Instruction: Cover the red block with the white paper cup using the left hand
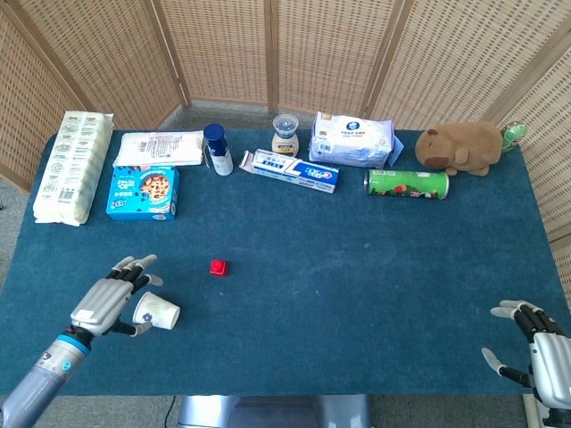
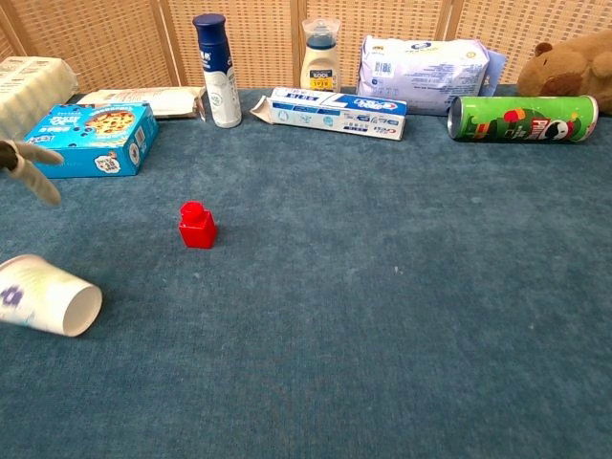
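In the chest view the left hand (image 2: 27, 168) is cut by the left edge, with only fingertips showing. The white paper cup (image 2: 46, 295) loses its rim to that same edge. The plush toy (image 2: 574, 65) is clipped at the right edge, and the long white pack (image 2: 31, 88) at the left. In the head view the right hand (image 1: 535, 348) runs off the bottom edge.

Left hand (image 1: 111, 300) spread, right hand (image 1: 535, 343) seemingly open.
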You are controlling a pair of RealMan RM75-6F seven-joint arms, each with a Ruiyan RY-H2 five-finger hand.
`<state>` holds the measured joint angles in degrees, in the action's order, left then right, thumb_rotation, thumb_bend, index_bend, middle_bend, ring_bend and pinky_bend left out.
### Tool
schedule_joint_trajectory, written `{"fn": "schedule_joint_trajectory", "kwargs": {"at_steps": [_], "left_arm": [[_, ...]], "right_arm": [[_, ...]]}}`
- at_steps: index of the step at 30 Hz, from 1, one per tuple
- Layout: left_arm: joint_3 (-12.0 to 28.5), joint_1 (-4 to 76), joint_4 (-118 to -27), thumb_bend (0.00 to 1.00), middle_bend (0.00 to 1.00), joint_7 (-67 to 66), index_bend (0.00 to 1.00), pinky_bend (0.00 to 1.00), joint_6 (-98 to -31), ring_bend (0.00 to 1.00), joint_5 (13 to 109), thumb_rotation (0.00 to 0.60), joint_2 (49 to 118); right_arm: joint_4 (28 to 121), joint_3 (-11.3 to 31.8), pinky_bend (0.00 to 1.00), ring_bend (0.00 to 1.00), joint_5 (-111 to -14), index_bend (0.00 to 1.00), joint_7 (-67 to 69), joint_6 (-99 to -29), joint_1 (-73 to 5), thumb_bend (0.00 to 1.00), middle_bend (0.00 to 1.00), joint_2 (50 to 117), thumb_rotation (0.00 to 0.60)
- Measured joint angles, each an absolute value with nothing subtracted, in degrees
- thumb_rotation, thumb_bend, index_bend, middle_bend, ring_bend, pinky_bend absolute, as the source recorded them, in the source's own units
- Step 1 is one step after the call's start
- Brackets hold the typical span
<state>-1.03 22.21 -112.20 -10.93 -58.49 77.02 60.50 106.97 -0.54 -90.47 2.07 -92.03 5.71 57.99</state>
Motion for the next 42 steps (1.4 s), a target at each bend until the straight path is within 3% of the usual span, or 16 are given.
{"fn": "schedule_joint_trajectory", "kwargs": {"at_steps": [9,22,42], "left_arm": [[-4.7,22.1,-113.8,0.21,0.0,-27.3,0.26,0.0,-59.1,0.0,77.3,0.464,62.5],[-10.2,19.0,-114.1,0.2,0.0,-31.9,0.26,0.0,-61.1,0.0,79.5,0.47,64.5],[-8.2,17.2,-110.9,0.2,0.0,-36.0,0.26,0.0,-65.4,0.0,80.4,0.471,69.3]], "right_arm": [[106.6,-0.7,0.29,0.22,-90.7,0.34,2.8,-92.9,6.3,0.26,0.29,57.8,0.6],[106.7,-0.7,0.29,0.22,-91.0,0.34,2.9,-92.9,6.4,0.26,0.29,57.7,0.6],[106.9,-0.8,0.29,0.22,-91.3,0.34,3.0,-93.7,6.9,0.26,0.29,57.3,0.6]]}}
